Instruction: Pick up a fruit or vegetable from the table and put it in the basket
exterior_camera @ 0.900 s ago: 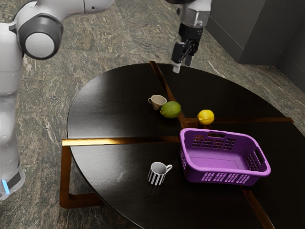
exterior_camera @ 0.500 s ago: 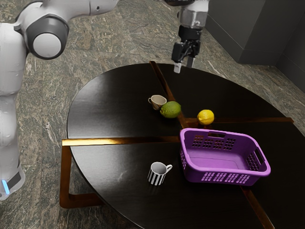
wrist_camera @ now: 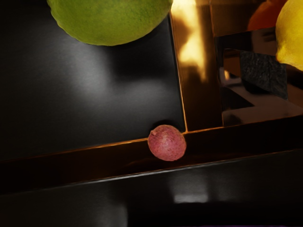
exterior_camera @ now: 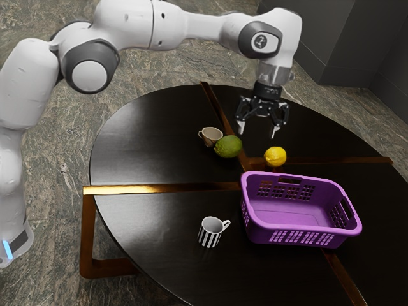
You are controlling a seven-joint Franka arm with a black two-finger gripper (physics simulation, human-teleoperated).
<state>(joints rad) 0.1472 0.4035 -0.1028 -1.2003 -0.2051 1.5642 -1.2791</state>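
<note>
OK so the arm's really getting going now: the gripper [exterior_camera: 257, 132] is hanging lower and further in over the desk [exterior_camera: 150, 137] than a moment ago, and it's facing a different way, fingers standing wide with nothing between them. Fruit isn't budging and nothing's sitting in the purple basket [exterior_camera: 303, 230] that I'm seeing, so imo this is still the approach, with the grab and the drop both waiting.

In the exterior view the gripper's hovering right of upper centre. The lemon [exterior_camera: 275, 157] is lying below it and slightly to the picture's right, the lime [exterior_camera: 228, 146] below and to the picture's left, both well short of being touched. There's also a small pink fruit [wrist_camera: 167, 143] resting on a wood strip [wrist_camera: 90, 163], over on the basket side of those two. Can't tell which one it's going for tbh.
</note>
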